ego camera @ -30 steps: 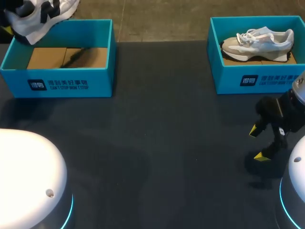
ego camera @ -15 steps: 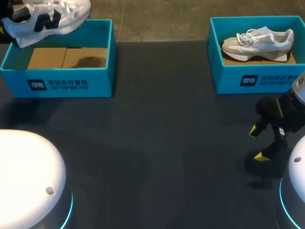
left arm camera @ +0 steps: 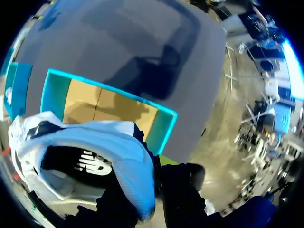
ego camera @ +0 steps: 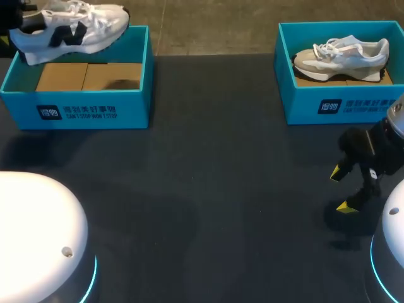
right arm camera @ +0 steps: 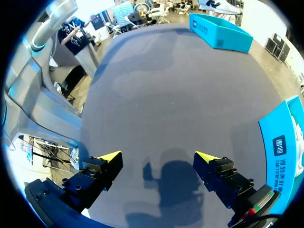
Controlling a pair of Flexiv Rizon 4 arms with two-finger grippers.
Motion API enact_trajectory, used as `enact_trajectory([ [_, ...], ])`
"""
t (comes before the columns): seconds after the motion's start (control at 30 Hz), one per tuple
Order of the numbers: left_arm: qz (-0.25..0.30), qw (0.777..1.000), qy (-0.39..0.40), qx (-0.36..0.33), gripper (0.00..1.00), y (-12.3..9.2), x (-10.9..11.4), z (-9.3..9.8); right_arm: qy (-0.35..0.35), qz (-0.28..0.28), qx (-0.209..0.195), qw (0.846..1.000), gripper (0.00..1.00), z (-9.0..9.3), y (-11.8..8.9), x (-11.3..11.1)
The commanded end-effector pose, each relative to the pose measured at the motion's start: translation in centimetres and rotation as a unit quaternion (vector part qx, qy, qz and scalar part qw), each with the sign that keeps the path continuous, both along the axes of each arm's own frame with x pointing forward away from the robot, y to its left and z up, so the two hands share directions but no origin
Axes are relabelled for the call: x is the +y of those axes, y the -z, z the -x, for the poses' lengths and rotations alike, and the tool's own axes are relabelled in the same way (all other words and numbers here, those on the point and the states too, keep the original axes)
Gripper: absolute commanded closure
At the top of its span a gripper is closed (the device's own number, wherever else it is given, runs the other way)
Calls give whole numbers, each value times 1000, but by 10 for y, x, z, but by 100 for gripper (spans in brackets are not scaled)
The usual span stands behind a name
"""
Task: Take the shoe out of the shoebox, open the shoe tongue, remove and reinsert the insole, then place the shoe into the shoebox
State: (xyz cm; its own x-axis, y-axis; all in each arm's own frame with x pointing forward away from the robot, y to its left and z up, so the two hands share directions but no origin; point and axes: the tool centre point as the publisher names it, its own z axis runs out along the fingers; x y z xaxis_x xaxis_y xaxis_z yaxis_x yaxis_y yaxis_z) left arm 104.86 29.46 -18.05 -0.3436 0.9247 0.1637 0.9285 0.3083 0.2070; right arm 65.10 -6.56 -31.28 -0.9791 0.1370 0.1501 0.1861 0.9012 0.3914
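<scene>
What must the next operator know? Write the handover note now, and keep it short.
Left pincer: shut on the shoe at its heel, holding it in the air above the left box.
Right pincer: open and empty, over the table in front of the right box, which holds a second shoe.
Done: the shoe is out of its box.
Left: return the shoe to the box.
</scene>
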Motion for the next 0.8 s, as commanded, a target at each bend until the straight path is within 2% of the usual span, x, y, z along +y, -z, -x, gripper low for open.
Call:
enact_trajectory([
  [0.03,30,998,58,5,100,2,14,-9,0,2,-1,1000,0,1,0,1],
  [0.1,24,996,85,3,100,5,17,-15,0,2,-1,1000,0,1,0,1],
  [0.33,11,996,84,6,100,11,21,-30,0,2,-1,1000,0,1,0,1],
  [0.63,0,996,79,30,100,38,8,-34,0,2,-1,1000,0,1,0,1],
  [0.8,2,997,63,44,100,53,10,-38,0,2,-1,1000,0,1,0,1],
])
